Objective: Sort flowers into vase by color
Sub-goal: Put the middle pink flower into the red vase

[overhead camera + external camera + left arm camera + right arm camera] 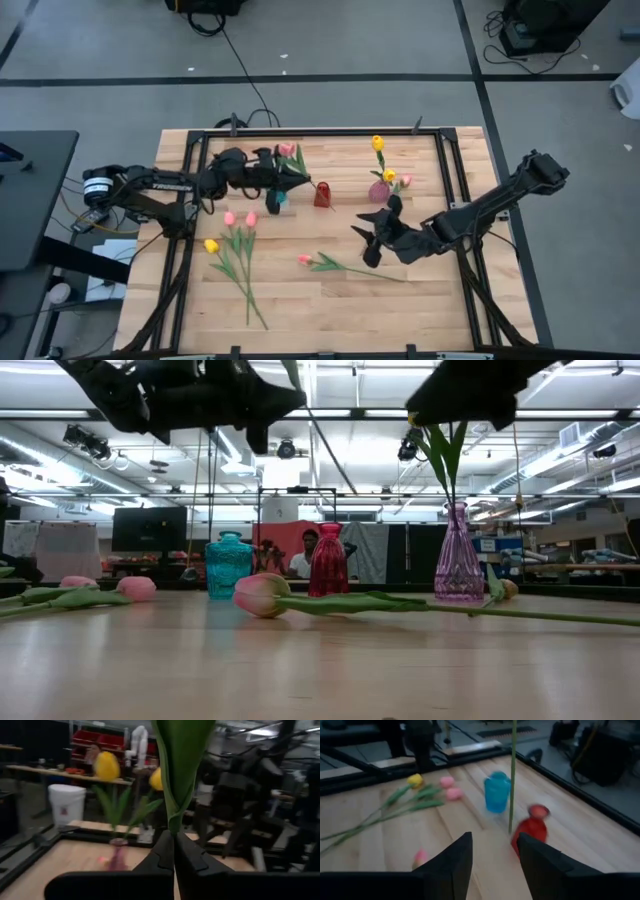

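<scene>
My left gripper (297, 182) is shut on a pink tulip (287, 150) held up over the teal vase (275, 200). A red vase (322, 193) stands to the teal vase's right. Farther right, a purple vase (379, 190) holds yellow tulips (378, 143). My right gripper (375, 240) is open and empty, hovering near the purple vase and above the table. A pink tulip (305, 259) lies flat in the middle of the table. Two pink tulips (240, 218) and a yellow one (211, 245) lie to the left. My left gripper pinches the tulip between its two fingers at the stem where a green leaf (173, 820) rises from it. The fingers come about level from the table's left, across the stem. The tulip is upright and lifted clear. Its bare stem (512, 775) hangs down between the teal and red vases.
A black metal frame (300, 131) runs around the wooden table. The three vases stand in a row across the far half. The near half of the table holds the lying tulips. A person (308, 550) shows in the room behind the table.
</scene>
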Controlling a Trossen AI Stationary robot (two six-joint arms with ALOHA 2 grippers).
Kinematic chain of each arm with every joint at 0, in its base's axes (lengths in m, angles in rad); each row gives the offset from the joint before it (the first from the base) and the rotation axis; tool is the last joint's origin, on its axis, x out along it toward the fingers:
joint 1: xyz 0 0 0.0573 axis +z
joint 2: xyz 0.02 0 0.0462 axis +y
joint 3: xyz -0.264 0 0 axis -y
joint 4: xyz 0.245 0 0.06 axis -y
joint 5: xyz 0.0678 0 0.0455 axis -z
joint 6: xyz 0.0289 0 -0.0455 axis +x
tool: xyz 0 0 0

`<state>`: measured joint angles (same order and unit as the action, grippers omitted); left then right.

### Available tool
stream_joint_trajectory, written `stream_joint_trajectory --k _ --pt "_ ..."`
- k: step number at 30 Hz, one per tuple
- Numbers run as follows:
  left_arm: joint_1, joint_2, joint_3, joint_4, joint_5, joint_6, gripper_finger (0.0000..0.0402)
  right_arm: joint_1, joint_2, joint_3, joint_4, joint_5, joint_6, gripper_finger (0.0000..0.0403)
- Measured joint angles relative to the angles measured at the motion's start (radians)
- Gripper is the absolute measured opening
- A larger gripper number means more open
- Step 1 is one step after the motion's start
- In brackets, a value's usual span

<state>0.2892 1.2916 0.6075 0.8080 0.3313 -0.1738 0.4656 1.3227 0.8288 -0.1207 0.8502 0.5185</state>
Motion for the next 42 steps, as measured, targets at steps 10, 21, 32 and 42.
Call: stream_joint_trajectory --k 10,21,32,42 --pt "0.087 0.0 0.066 -0.193 -0.005 0.093 0.0001 0.035 0.016 0.0 -0.151 0.053 0.152 0.0165" --pt "0.097 0.0 0.187 -0.404 -0.049 0.195 0.0001 0.042 0.017 0.0 -0.151 0.058 0.163 0.0165" --pt "0.118 -0.027 0.219 -0.452 0.007 0.177 0.0001 0.044 0.017 0.0 -0.15 0.057 0.171 0.0165" --pt "0.144 -0.004 0.219 -0.492 0.001 0.217 0.0001 0.044 0.017 0.0 -0.149 0.065 0.171 0.0165"
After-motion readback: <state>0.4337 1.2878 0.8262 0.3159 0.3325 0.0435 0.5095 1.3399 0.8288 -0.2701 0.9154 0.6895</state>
